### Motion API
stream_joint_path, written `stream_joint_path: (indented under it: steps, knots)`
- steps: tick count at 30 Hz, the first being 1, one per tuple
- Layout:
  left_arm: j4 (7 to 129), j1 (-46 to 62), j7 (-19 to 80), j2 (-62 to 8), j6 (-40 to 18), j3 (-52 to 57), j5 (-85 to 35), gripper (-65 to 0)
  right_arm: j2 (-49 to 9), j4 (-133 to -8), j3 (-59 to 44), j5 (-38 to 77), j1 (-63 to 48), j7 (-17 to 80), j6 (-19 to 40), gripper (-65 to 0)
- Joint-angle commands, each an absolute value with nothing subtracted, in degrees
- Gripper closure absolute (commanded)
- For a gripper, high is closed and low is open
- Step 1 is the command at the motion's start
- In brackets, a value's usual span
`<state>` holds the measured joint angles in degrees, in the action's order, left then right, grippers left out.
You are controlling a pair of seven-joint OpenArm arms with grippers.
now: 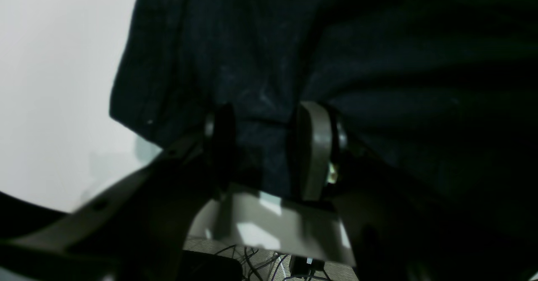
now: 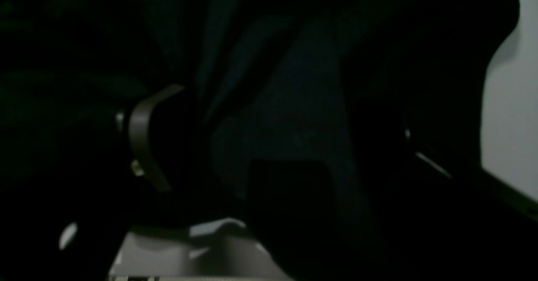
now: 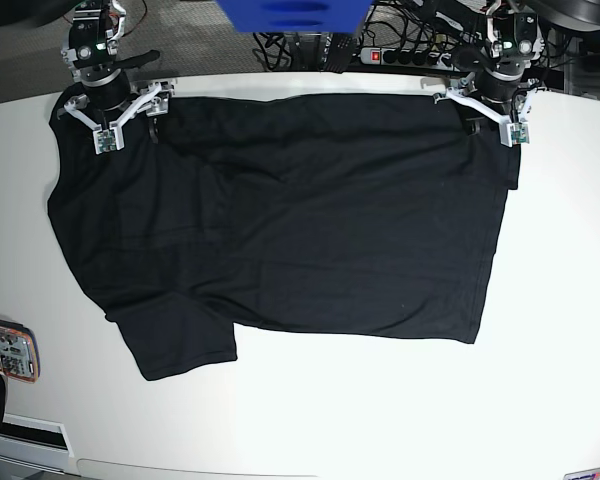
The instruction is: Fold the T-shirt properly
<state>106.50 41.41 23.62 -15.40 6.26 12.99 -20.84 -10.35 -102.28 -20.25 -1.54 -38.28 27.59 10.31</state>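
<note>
The black T-shirt (image 3: pixel 280 220) lies spread flat on the white table (image 3: pixel 560 330), with one sleeve (image 3: pixel 180 345) pointing toward the front left. My left gripper (image 3: pixel 485 112) sits at the shirt's far right corner. In the left wrist view it (image 1: pixel 267 146) stands open, with cloth (image 1: pixel 260 62) lying between its fingers (image 1: pixel 315 146). My right gripper (image 3: pixel 130 115) sits at the far left corner. In the dark right wrist view it (image 2: pixel 273 138) is wide open over the cloth (image 2: pixel 294 104), with one finger (image 2: pixel 143 134) showing.
A red-orange device (image 3: pixel 7 350) lies at the table's left edge. A power strip (image 3: pixel 410 55) and cables lie behind the table, beside a blue object (image 3: pixel 290 15). Bare white table surrounds the shirt at the front and right.
</note>
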Motion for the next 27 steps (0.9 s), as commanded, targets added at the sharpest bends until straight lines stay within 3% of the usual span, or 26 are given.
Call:
stream_joint_path:
  steps: [1,27]
  knots:
    - [107.3,42.07,23.87,-15.69,6.55,13.05,-20.97,-23.7,-10.68,-102.55,-20.44,-2.42,-39.08,29.58,10.59,-56.1]
    - [108.79,42.77,23.87,-16.04,6.55,13.41,-20.7,-23.7,-10.68,-102.02,-20.44,-2.42,-40.57,29.58,10.59,-56.1]
